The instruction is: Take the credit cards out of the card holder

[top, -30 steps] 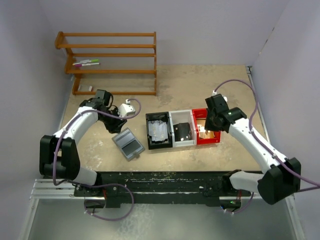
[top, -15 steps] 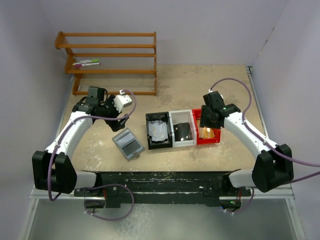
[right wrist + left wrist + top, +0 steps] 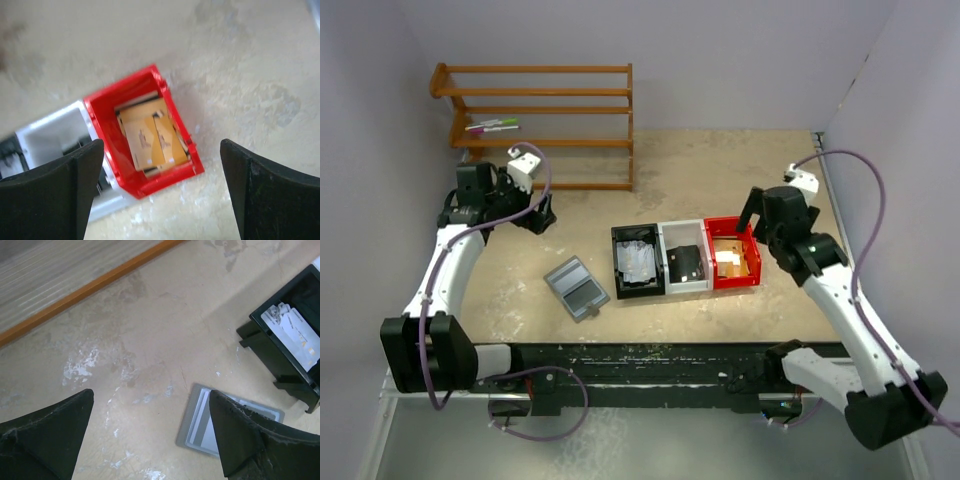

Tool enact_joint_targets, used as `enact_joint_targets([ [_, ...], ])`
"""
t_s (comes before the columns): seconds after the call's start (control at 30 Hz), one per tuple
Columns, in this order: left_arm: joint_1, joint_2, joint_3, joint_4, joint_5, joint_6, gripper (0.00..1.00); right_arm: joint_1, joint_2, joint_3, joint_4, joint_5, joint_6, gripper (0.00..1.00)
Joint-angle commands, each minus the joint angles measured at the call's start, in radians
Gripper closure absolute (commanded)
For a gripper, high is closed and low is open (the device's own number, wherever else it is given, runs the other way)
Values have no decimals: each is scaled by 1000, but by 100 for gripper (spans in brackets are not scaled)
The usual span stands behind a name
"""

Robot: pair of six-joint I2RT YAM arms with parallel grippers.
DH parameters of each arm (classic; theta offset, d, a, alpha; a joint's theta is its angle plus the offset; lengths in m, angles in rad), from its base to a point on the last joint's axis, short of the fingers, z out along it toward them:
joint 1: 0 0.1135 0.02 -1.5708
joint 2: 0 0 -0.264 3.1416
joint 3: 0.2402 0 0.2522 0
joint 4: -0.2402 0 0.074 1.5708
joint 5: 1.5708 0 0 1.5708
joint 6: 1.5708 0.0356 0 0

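Observation:
The blue-grey card holder [image 3: 577,288] lies open and flat on the table, left of the bins. In the left wrist view the card holder [image 3: 197,422] is partly behind my right finger. Tan-gold credit cards [image 3: 150,137] lie in the red bin [image 3: 753,262]. A black card [image 3: 683,263] is in the white bin [image 3: 686,232], and a pale silvery one [image 3: 295,332] is in the black bin [image 3: 619,262]. My left gripper [image 3: 540,212] [image 3: 151,392] hangs open and empty, up and left of the holder. My right gripper [image 3: 756,215] [image 3: 162,142] is open and empty above the red bin.
A wooden rack [image 3: 535,125] with coloured markers [image 3: 492,126] stands against the back wall on the left. The three bins sit side by side at mid-table. Walls close in on the left and right.
Both grippers have opened. The left arm has drawn back up and left, away from the holder. The right arm has lifted and swung right, off the red bin.

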Motion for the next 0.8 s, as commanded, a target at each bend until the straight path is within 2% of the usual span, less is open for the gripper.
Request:
enact_joint_targets([
  [0.0,31,-78,-81,178,-4,-133,1,-4,-148,-77,192,238,42,1],
  [0.1,31,-133,-176,287,-93,-202,1,-3,-231,-177,303,293,63,0],
  [0.23,31,-209,-287,393,-138,-202,1,-3,-303,-286,402,328,60,0],
  [0.4,32,-344,-491,600,-162,-262,1,-3,-306,-353,361,479,107,0],
  [0.47,31,-381,-537,622,-143,-260,1,-3,-321,-408,411,508,21,0],
  [0.57,32,-382,-566,623,-133,-270,1,-3,-369,-498,523,515,-24,0],
  [0.77,31,-383,-619,640,-175,-275,1,-3,-521,-619,650,411,-114,0],
])
